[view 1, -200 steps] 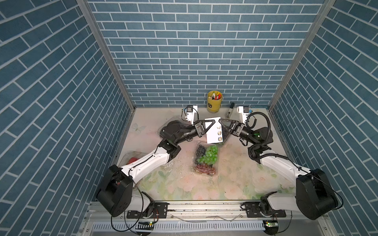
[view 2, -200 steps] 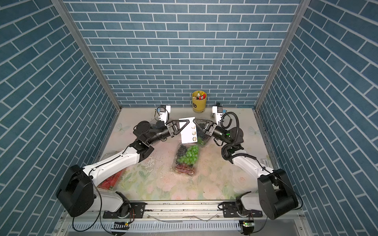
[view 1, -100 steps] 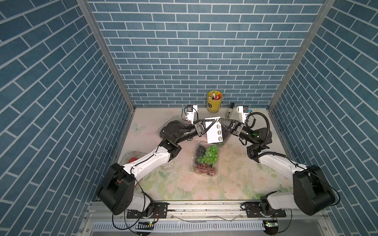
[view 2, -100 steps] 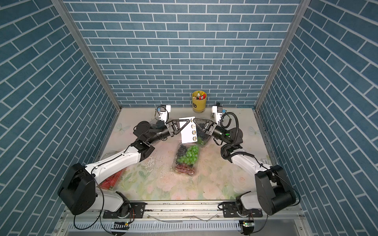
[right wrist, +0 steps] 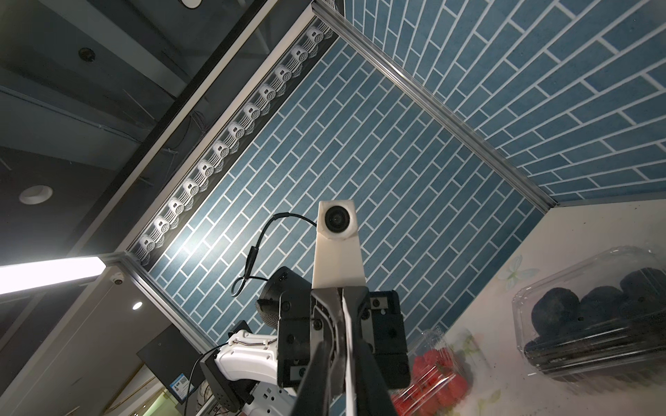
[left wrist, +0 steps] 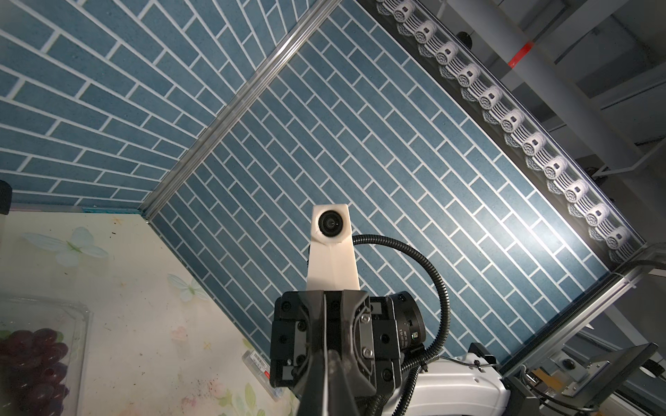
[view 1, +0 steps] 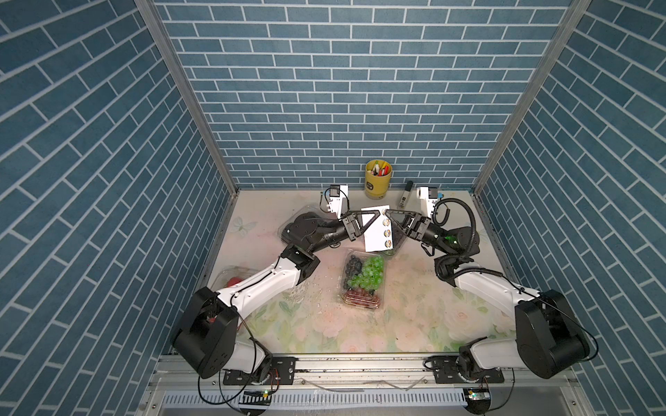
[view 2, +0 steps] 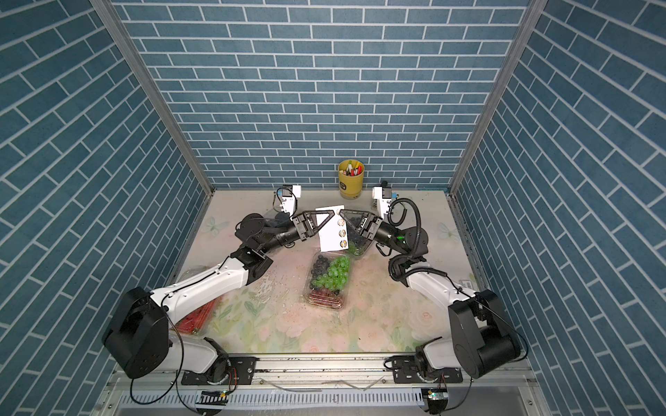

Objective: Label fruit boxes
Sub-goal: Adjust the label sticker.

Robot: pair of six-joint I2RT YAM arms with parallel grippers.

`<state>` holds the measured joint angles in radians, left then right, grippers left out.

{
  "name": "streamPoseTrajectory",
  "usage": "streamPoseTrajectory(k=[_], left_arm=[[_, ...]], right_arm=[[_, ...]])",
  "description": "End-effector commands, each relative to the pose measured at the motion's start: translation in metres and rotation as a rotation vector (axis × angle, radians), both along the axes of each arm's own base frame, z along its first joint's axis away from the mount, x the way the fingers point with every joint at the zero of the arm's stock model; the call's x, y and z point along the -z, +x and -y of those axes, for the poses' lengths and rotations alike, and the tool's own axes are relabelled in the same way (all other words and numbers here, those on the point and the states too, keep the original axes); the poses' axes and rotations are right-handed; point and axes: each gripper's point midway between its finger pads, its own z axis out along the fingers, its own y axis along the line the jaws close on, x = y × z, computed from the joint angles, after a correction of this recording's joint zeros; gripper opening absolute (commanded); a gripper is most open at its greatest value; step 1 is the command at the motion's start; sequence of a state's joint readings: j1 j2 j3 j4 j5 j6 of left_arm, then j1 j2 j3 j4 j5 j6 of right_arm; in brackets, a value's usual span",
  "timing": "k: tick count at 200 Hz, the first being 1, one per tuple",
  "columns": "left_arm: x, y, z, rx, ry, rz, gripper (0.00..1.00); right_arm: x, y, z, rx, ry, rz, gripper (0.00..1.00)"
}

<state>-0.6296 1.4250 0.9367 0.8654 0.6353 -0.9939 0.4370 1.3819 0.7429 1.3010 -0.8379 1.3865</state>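
Two robot arms meet above the back half of a flowered table (view 1: 414,317), seen from overhead inside blue brick-patterned walls. The left gripper (view 1: 379,214) has its jaws pressed together on the upper part of a white sticker sheet (view 1: 374,234), which hangs upright in the air with four round stickers down one edge. In the left wrist view the sheet shows as a thin white line between the gripper's fingers (left wrist: 317,374). The right gripper (view 1: 387,213) touches the sheet's top corner from the opposite side; its jaws stand slightly apart.

Four clear fruit boxes lie on the table:
- The mixed grape box (view 1: 362,281) sits in the middle, just in front of the sheet.
- The purple grape box (left wrist: 36,353) lies under the right gripper.
- The black berry box (right wrist: 591,317) lies beneath the left arm's elbow.
- The strawberry box (view 2: 196,317) sits near the left wall, partly hidden by the left arm.

A yellow cup (view 1: 377,180) of pens stands against the back wall.
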Motion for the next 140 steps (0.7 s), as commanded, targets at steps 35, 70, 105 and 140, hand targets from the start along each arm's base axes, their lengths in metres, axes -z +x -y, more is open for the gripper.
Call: streamPoseTrajectory(k=[35, 70, 105, 140], left_arm=[[-0.012, -0.007, -0.002, 0.014, -0.006, 0.047, 0.0], [-0.013, -0.007, -0.002, 0.019, -0.01, 0.048, 0.0], [-0.013, -0.009, -0.002, 0.025, -0.009, 0.052, 0.0], [-0.009, -0.001, -0.007, -0.011, 0.009, 0.038, 0.07]], right_arm=[[-0.017, -0.007, 0.002, -0.003, 0.022, 0.043, 0.17], [-0.017, -0.005, 0.002, -0.001, 0.018, 0.037, 0.12], [-0.018, -0.004, 0.002, -0.001, 0.019, 0.034, 0.0], [-0.026, -0.013, 0.004, -0.02, 0.042, 0.06, 0.0]])
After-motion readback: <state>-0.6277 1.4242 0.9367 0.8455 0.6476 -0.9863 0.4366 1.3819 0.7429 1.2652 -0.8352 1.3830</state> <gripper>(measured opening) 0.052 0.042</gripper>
